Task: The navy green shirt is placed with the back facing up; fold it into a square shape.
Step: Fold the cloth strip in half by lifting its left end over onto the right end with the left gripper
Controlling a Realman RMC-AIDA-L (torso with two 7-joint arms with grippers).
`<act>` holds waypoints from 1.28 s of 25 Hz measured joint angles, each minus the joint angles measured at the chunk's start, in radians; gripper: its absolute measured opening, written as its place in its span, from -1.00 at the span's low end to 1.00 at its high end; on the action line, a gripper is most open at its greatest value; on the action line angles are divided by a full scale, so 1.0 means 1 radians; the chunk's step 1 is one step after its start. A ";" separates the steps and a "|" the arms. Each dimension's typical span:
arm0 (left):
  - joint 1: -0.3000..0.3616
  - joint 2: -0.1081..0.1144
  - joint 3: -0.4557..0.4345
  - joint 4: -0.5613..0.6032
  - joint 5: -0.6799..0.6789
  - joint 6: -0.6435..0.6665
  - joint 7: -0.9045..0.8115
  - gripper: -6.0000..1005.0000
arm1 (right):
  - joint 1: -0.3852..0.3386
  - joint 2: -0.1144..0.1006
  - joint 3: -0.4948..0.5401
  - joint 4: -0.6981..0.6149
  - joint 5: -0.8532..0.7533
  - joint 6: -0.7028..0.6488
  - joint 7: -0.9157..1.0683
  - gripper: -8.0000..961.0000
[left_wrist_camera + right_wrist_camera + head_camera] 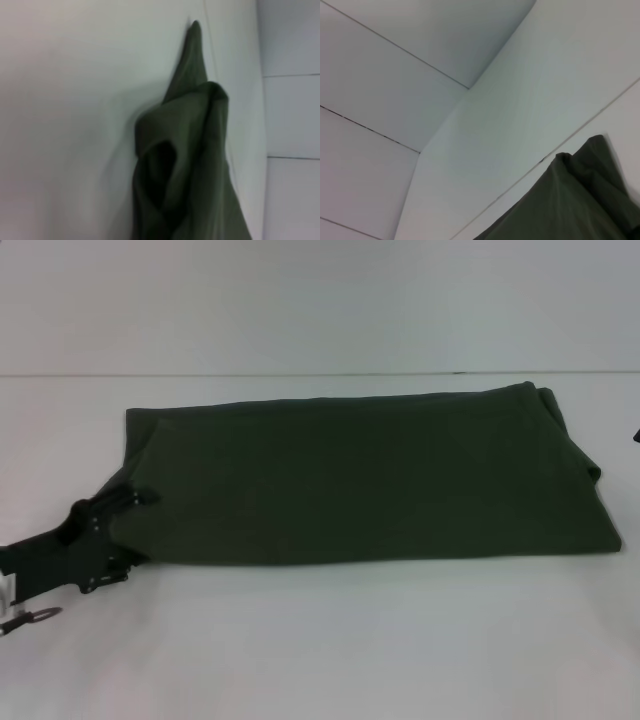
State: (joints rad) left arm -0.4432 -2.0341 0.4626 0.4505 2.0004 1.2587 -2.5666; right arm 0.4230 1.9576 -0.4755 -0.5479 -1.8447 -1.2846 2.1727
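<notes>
Right, the navy green shirt (370, 475) lies folded into a long band across the white tabletop (320, 650), plain side up. The left gripper (135, 525) sits at its left end, fingers open at the near corner, though dark cloth hides the tips. The right gripper is barely a sliver at the frame's right edge; its fingers I cannot tell. Bare tabletop spreads along the near edge.

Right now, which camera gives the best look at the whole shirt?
The head view: the shirt lies there as one long folded band on the table, with the left gripper at its left end. The left wrist view shows only a bunched fold of it, the right wrist view only one corner.
</notes>
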 joint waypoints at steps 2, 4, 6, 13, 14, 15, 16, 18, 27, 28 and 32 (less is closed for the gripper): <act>-0.015 0.000 0.002 -0.012 0.013 -0.014 -0.002 0.89 | 0.000 -0.002 0.000 0.003 0.000 0.000 0.000 0.53; -0.036 0.005 0.013 -0.030 0.022 -0.033 -0.008 0.89 | 0.000 -0.002 0.000 0.004 0.000 0.000 0.000 0.53; -0.049 0.008 0.024 -0.038 0.024 -0.051 -0.012 0.89 | -0.001 -0.002 0.000 0.004 0.000 0.000 0.000 0.53; -0.075 -0.005 0.016 -0.028 0.007 -0.105 0.024 0.89 | -0.003 -0.001 0.009 0.005 0.000 -0.004 -0.001 0.53; -0.077 -0.007 0.015 -0.026 0.004 -0.105 0.030 0.89 | -0.003 -0.001 0.009 0.005 0.000 -0.005 -0.001 0.53; -0.078 -0.008 0.015 -0.023 0.001 -0.106 0.034 0.89 | -0.003 0.000 0.010 0.005 0.000 -0.006 -0.001 0.53; -0.079 -0.010 0.016 -0.019 -0.002 -0.107 0.037 0.89 | -0.003 0.000 0.010 0.005 0.000 -0.006 -0.001 0.53; -0.079 -0.012 0.020 -0.017 -0.002 -0.111 0.042 0.89 | -0.003 0.000 0.011 0.005 0.000 -0.006 -0.001 0.53; -0.081 -0.008 0.027 -0.019 0.011 -0.108 0.048 0.37 | -0.002 0.000 0.021 0.005 0.000 -0.009 0.000 0.53; -0.080 -0.008 0.027 -0.019 0.012 -0.108 0.048 0.29 | -0.002 0.000 0.021 0.005 0.000 -0.010 0.000 0.53; -0.080 -0.008 0.027 -0.019 0.012 -0.111 0.051 -0.02 | -0.003 0.000 0.021 0.005 0.000 -0.010 0.000 0.53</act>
State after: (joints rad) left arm -0.5231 -2.0424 0.4893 0.4316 2.0125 1.1481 -2.5155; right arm 0.4195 1.9574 -0.4540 -0.5430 -1.8450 -1.2949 2.1726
